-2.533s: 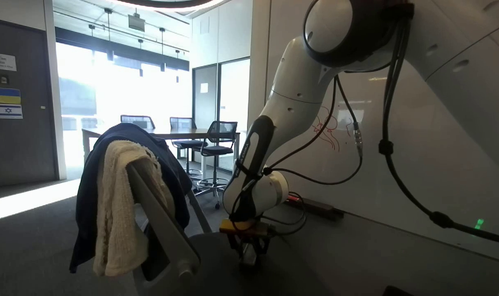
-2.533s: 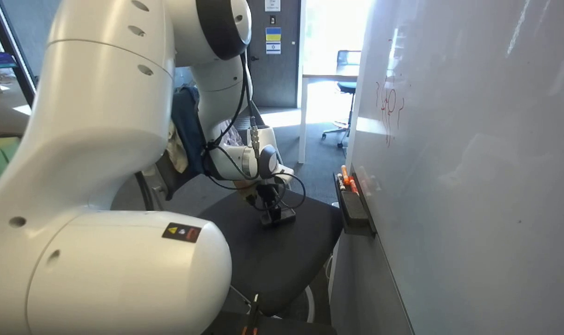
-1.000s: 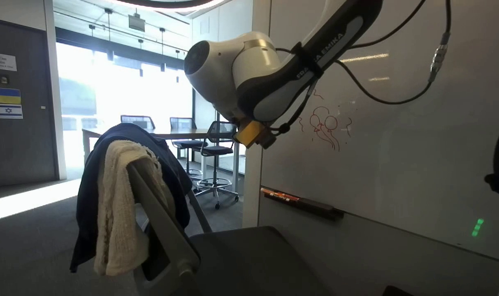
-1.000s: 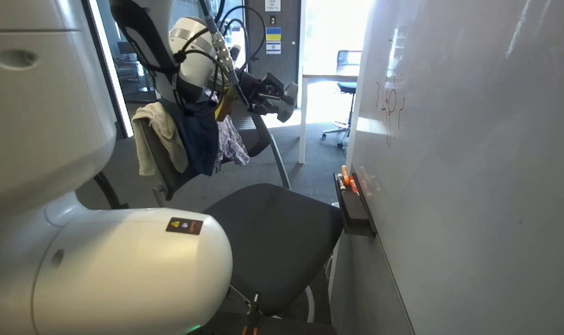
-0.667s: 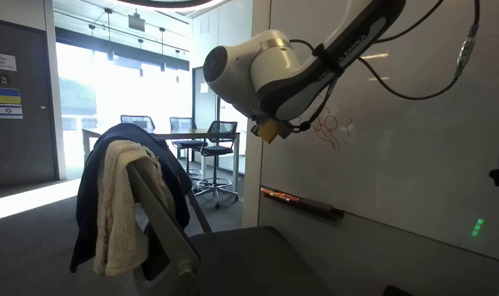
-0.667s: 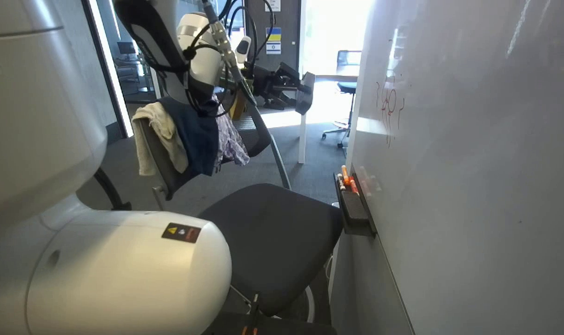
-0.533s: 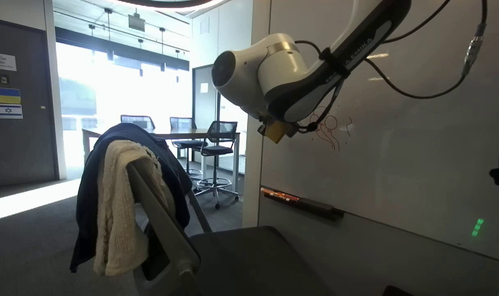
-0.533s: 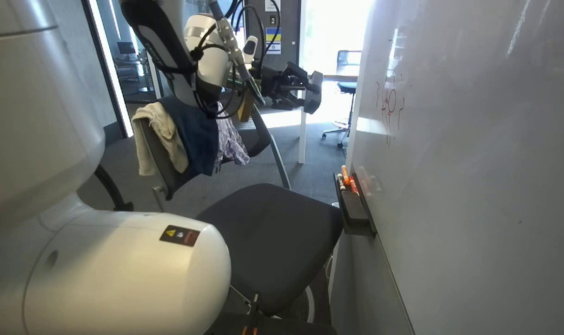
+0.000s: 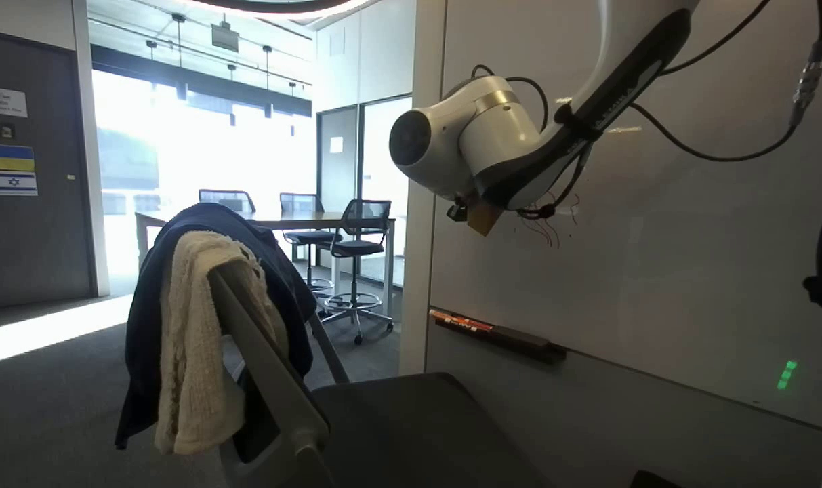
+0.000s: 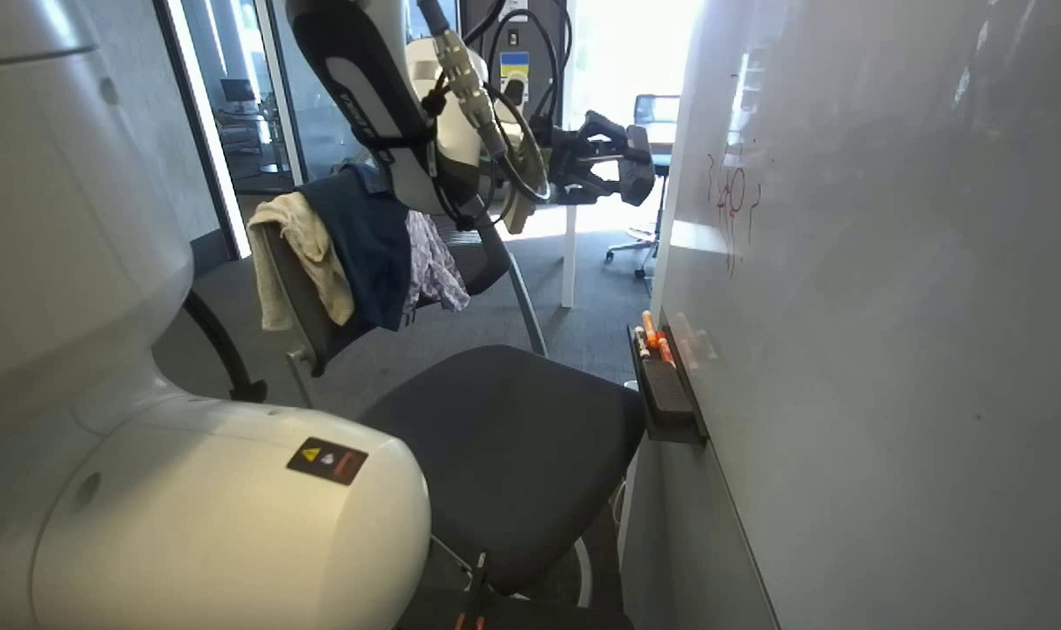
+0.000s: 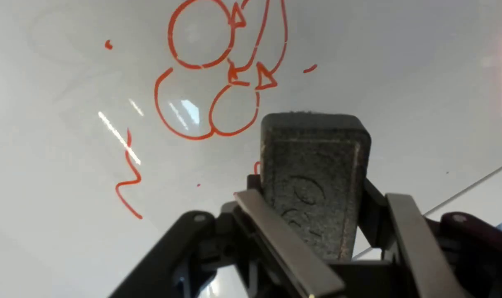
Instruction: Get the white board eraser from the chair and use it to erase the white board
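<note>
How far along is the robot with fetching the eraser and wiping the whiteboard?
Done: the white board eraser is off the chair, gripped in the claw. In hand: it is held up near the white board, though a gap seems to show between them. Left: the erasing itself, since the red drawing shows clearly on the board in the wrist view.

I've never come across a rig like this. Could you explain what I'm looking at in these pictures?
The machine is a white robot arm ending in a gripper. Two pictures come from cameras standing outside it; the third comes from a camera on its wrist. The gripper is closed on a dark eraser, in front of a whiteboard bearing a red drawing that looks like balloons. The board's narrow ledge holds markers and another dark block. Nearby stands a chair with clothes draped over its back.
</note>
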`<state>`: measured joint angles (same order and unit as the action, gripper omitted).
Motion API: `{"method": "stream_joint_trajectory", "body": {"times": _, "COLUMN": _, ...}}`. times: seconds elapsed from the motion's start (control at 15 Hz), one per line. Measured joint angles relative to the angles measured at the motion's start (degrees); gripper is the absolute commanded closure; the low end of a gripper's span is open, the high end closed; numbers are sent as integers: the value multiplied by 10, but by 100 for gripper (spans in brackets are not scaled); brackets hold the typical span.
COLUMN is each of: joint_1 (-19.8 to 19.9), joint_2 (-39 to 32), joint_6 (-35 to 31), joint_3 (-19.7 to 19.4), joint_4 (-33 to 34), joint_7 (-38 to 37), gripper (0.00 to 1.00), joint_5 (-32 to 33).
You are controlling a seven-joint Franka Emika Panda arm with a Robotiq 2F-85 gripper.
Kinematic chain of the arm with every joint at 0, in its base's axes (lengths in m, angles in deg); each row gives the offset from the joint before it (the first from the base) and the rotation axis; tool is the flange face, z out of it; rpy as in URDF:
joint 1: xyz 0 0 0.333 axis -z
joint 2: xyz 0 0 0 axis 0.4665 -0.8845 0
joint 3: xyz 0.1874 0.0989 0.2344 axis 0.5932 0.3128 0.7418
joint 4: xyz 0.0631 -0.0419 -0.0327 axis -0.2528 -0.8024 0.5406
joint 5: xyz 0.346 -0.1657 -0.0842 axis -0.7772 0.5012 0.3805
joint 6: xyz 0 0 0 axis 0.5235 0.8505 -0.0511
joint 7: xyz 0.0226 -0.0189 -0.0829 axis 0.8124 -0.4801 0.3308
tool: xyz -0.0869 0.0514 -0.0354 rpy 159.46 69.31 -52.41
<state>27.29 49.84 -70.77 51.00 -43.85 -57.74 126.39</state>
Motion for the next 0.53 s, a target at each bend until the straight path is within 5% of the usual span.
{"method": "stream_joint_trajectory", "body": {"times": 0.53, "joint_1": 50, "joint_2": -3, "joint_6": -125, "joint_3": -58, "joint_4": 1, "joint_7": 0, "gripper": 69, "joint_5": 116}}
